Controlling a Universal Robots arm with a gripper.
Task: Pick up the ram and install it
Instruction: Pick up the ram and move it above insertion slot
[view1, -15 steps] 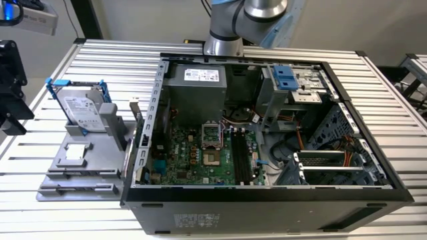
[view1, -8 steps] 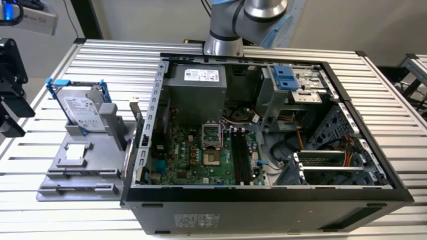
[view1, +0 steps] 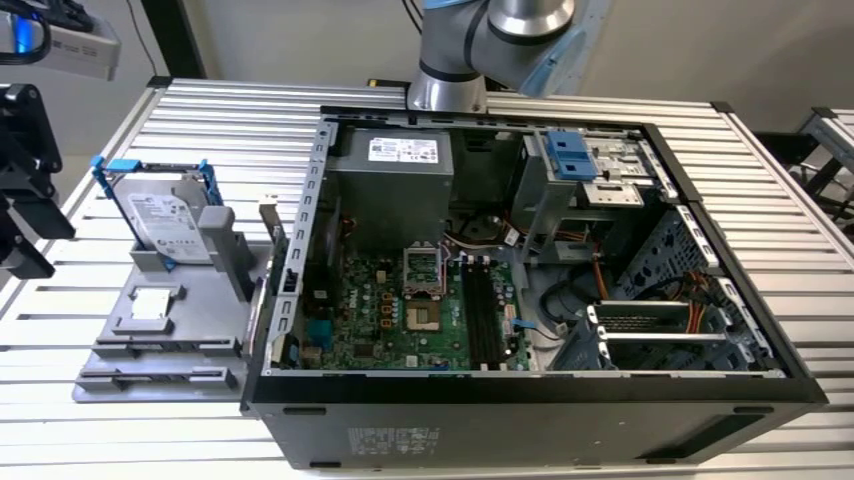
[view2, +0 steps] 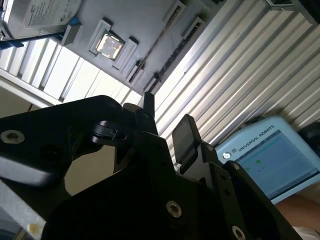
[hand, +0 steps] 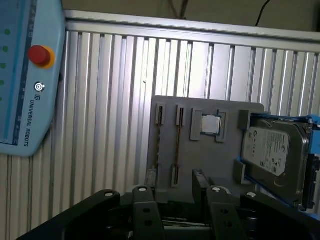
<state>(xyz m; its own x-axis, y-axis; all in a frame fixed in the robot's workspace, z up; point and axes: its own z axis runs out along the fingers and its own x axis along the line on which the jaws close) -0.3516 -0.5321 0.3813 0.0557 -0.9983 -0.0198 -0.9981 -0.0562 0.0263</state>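
The ram (hand: 177, 145) is a thin dark stick lying edge-on in a slot of the grey holder (hand: 210, 170), beside the small silver chip (hand: 210, 125). The second wrist view shows the ram (view2: 153, 45) on the same holder (view2: 130, 20), far from the fingers. My gripper (hand: 178, 192) hovers high over the holder, open, with nothing between its two black fingers (hand: 144, 202). In the second wrist view the gripper (view2: 167, 112) also stands apart from everything. The motherboard's long black slots (view1: 481, 315) lie inside the open computer case (view1: 534, 385).
A silver hard drive in a blue frame (view1: 167, 220) stands on the holder (view1: 200, 330) at the exterior view's left of the case. A light-blue teach pendant (hand: 25, 75) lies on the slatted metal table (hand: 110, 100). Black equipment (view1: 24, 180) sits at the exterior view's left edge.
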